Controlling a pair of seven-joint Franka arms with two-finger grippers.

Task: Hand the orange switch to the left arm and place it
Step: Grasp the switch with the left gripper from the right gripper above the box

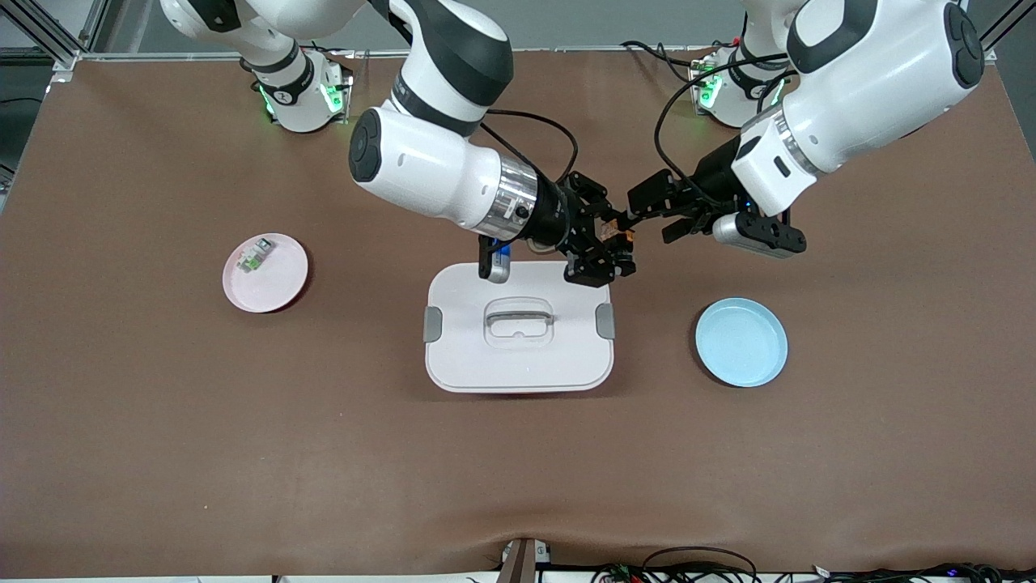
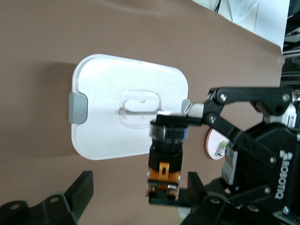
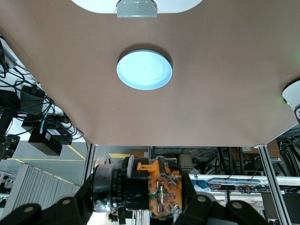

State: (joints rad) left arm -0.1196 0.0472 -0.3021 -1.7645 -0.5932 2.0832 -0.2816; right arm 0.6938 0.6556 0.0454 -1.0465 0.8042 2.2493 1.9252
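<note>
My right gripper [image 1: 609, 243] is shut on the orange switch [image 1: 620, 234] and holds it in the air over the table, just off the white box's [image 1: 486, 360] corner toward the left arm's end. In the right wrist view the switch [image 3: 150, 187] sits clamped in the right gripper [image 3: 140, 199]. My left gripper [image 1: 657, 214] is open around the same switch. In the left wrist view its gripper [image 2: 140, 190] has the switch [image 2: 164, 171] between its fingers, close to one finger [image 2: 194, 185] and apart from the other. The box [image 2: 103, 122] lies below.
A blue plate [image 1: 740, 341] lies toward the left arm's end of the table; it also shows in the right wrist view [image 3: 144, 70]. A pink plate [image 1: 279, 291] with a small green-and-grey part [image 1: 256, 257] lies toward the right arm's end. Cables run along the table's near edge.
</note>
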